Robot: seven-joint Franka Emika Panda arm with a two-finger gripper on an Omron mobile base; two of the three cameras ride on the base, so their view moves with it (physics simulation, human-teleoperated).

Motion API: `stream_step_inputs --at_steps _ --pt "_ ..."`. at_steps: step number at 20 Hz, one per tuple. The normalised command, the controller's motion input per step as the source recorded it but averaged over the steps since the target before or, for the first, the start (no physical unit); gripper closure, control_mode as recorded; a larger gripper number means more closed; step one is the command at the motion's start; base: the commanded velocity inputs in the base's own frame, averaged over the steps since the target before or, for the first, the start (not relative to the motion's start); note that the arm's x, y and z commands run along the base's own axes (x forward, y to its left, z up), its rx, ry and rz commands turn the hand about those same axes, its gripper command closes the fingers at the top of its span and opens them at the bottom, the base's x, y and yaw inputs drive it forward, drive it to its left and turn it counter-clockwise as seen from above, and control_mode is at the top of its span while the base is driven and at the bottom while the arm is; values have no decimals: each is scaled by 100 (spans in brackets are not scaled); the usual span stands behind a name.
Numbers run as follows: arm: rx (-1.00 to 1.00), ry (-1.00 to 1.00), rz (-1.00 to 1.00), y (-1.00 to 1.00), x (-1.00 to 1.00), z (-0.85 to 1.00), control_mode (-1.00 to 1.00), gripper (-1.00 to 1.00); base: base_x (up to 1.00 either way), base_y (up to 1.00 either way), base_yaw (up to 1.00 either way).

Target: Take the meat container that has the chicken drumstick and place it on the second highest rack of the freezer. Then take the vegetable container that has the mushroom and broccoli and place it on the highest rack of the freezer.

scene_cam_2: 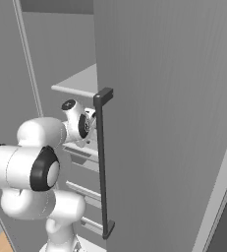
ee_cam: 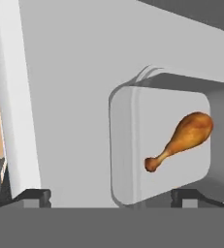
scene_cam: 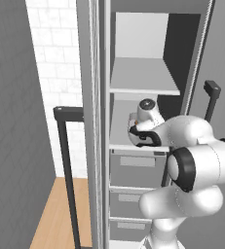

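Hand view: my tool (ee_cam: 111,196) is spread wide with nothing between its tips, and the meat container (ee_cam: 133,145) lies on a freezer shelf just ahead.

I see the chicken drumstick (ee_cam: 181,138) lying inside the shallow grey tray, bone end toward the camera's lower left. The tray sits flat on the light-grey shelf, apart from both finger tips, so I judge it is set down and released rather than held. From the left base view, my arm reaches into the freezer (scene_cam: 143,87) at the second shelf from the top, which suits the first placement. The vegetable container remains to be fetched for the shelf above.
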Motion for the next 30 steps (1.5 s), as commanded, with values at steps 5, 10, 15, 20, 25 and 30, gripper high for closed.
stream_step_inputs --at_steps 5,10,15,20,25,30 --pt "3 0 -13 0 -18 57 -100 -100 0 0 0" --pt "1 -1 -17 10 -63 24 -100 -100 0 0 0" --pt "3 -1 -16 11 -61 27 -100 -100 0 0 0" --pt "12 0 -19 1 -41 47 -100 -100 0 0 0" --pt "13 0 -21 4 -45 36 -100 -100 0 0 0" --pt "13 0 -22 2 -51 21 -100 -100 0 0 0"
